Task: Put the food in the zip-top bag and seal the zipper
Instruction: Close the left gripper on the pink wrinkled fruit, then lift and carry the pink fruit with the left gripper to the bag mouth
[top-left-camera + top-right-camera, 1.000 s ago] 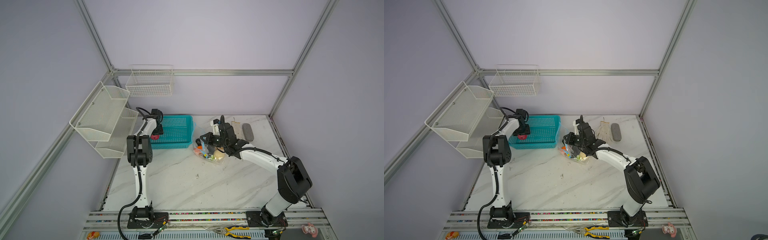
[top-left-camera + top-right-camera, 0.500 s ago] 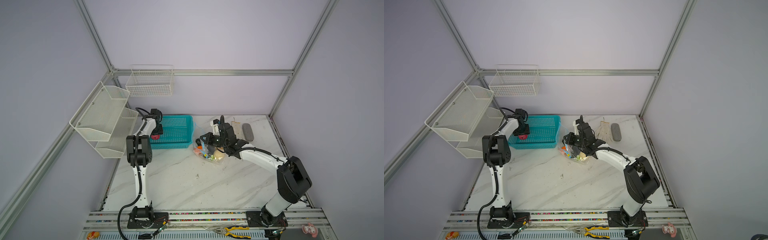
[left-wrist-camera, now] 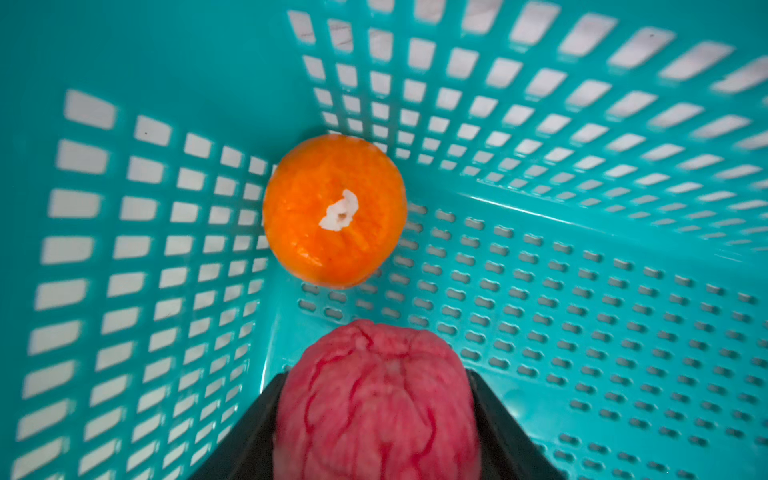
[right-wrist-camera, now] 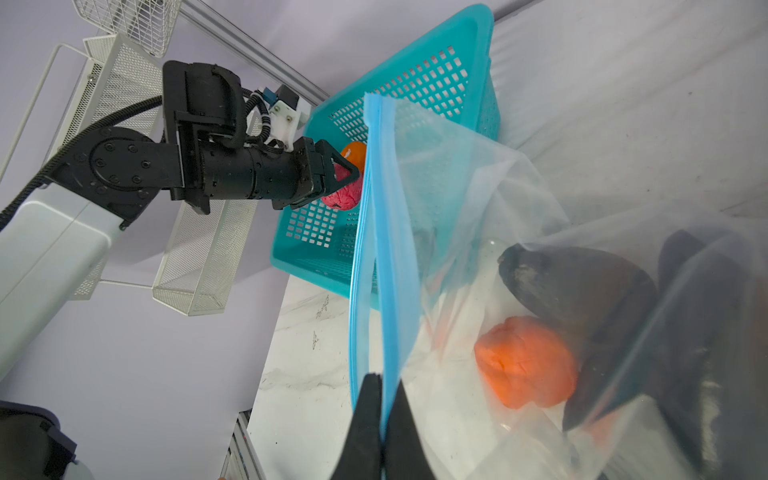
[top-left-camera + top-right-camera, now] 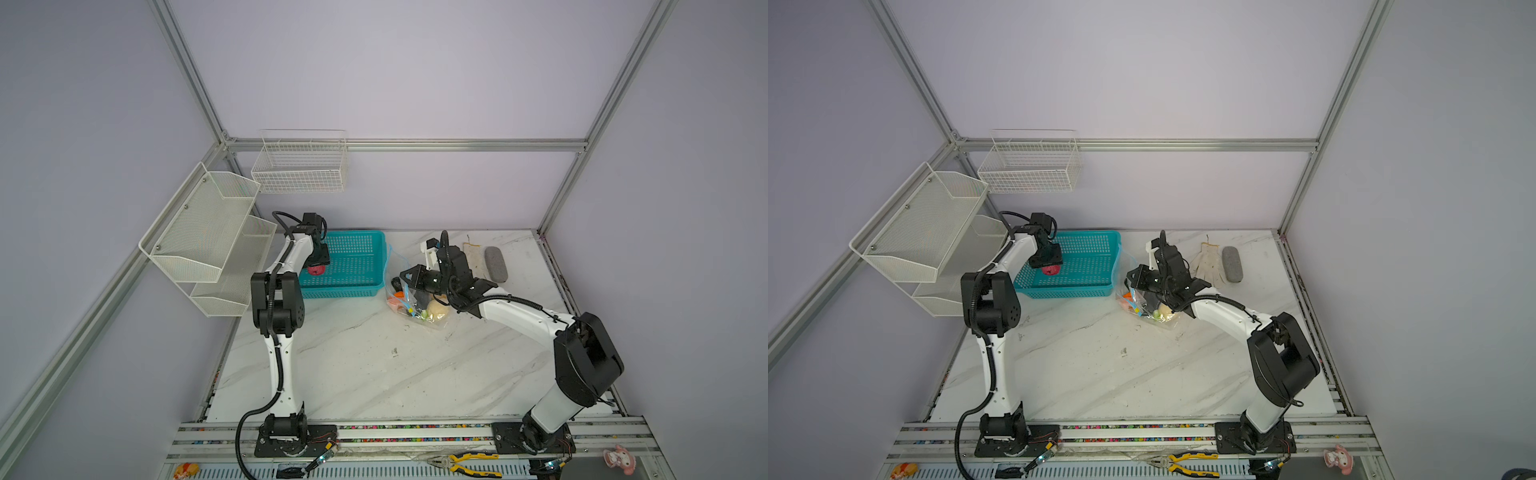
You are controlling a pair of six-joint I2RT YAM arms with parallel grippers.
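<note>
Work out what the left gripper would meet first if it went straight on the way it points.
Probably the orange fruit in the corner of the teal basket, dead ahead. The pink fruit held by the left gripper would touch it before the jaws do. The gap between them is hard to judge.
</note>
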